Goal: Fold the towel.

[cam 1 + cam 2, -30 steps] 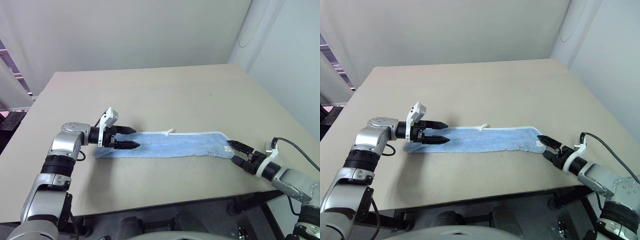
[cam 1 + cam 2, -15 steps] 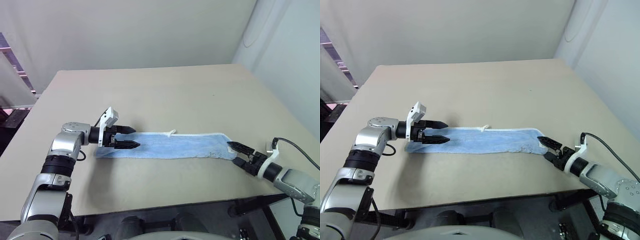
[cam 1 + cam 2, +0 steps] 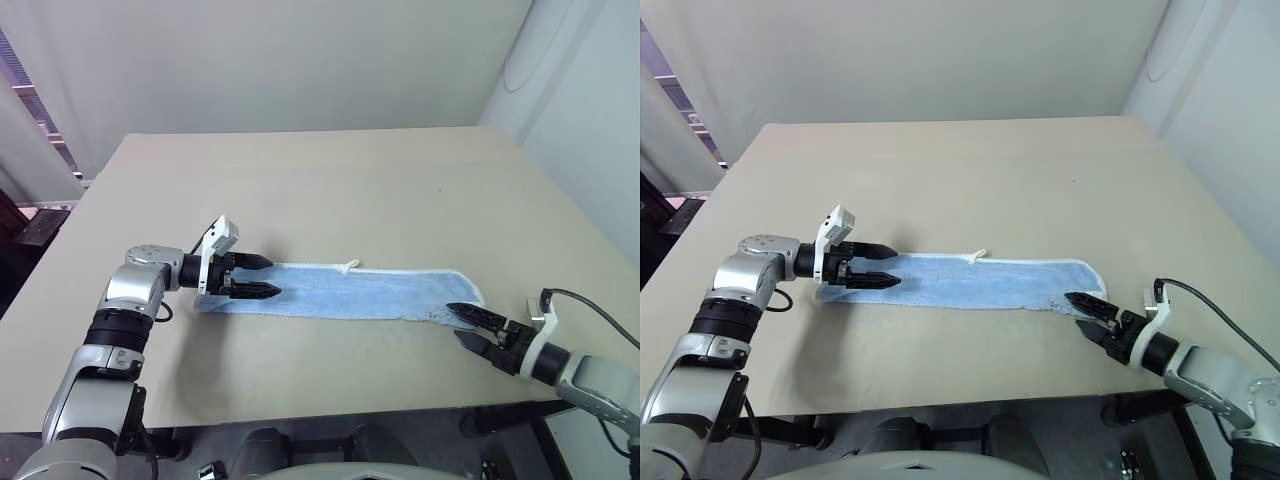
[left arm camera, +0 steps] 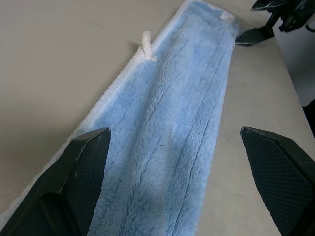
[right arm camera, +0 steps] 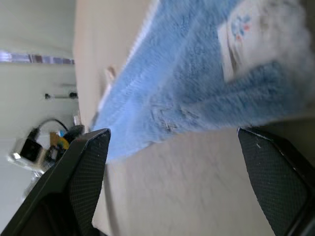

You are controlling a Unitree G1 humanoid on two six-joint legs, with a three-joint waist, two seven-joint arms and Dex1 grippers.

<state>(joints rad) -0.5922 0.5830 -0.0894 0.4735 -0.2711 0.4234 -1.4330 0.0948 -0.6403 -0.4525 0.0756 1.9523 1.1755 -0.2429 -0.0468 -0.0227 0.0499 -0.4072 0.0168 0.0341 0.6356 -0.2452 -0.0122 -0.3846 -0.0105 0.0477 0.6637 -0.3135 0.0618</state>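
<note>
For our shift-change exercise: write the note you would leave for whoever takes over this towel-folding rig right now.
Left gripper: open, over the towel's left end, holding nothing.
Right gripper: open, at the towel's right end, holding nothing.
Towel: a long narrow strip flat on the table, white loop on its far edge.
Done: it looks folded lengthwise already.
Left: grip the ends and fold it end to end.

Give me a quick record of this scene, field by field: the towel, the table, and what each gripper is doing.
towel: light blue towel, lying flat in a long strip across the table, white loop on its far edge
table: beige table
left gripper: left gripper open, over the towel's left end, holding nothing
right gripper: right gripper open, at the towel's right end, holding nothing
fold: looks folded lengthwise already, end-to-end fold not yet started
</note>
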